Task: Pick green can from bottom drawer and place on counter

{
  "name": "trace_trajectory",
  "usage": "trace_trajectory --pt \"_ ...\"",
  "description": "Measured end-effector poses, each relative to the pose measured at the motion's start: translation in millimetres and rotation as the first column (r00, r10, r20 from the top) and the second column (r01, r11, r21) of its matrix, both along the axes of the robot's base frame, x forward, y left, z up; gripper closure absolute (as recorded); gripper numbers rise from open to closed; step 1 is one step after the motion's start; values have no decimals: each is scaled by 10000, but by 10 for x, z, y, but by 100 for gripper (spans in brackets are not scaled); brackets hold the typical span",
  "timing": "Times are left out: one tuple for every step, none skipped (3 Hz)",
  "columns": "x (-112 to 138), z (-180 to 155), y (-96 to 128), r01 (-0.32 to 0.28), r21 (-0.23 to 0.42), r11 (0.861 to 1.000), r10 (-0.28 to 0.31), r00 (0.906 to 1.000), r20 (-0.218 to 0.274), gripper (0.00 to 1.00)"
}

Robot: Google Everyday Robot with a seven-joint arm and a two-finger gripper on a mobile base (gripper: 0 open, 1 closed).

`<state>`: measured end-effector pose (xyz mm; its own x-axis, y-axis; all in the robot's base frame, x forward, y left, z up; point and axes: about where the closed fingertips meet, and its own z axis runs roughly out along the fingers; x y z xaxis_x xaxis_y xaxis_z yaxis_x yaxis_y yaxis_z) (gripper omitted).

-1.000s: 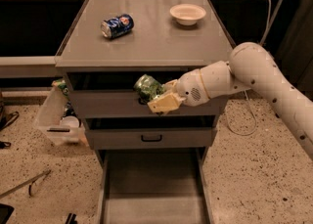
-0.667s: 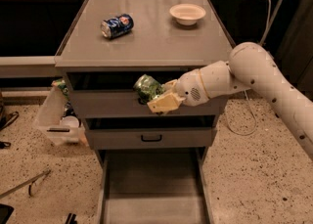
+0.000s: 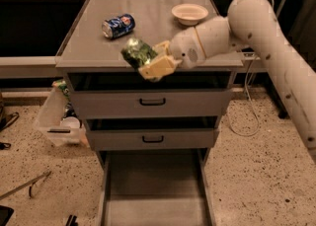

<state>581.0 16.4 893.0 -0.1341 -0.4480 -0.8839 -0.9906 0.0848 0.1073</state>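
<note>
The green can is shiny and dented. My gripper is shut on it and holds it over the front edge of the counter, tilted. The white arm reaches in from the upper right. The bottom drawer is pulled out below, and its flat floor shows nothing on it.
A blue can lies on its side at the counter's back left. A white bowl sits at the back right. Two shallower drawers with black handles are slightly open. A clear bin stands on the floor left of the cabinet.
My gripper has risen with the green can from in front of the top drawer to the level of the counter's front edge.
</note>
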Motion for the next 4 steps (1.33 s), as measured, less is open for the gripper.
trace_trajectory --pt "279 489 51 -321 405 9987 281 9950 956 100" --pt "682 769 -125 530 734 9959 -655 9815 1802 100" --pt "1282 810 -392 2106 937 9731 -2251 9558 1892 100" --pt "1797 593 -599 3446 437 9377 -3473 9290 1281 100"
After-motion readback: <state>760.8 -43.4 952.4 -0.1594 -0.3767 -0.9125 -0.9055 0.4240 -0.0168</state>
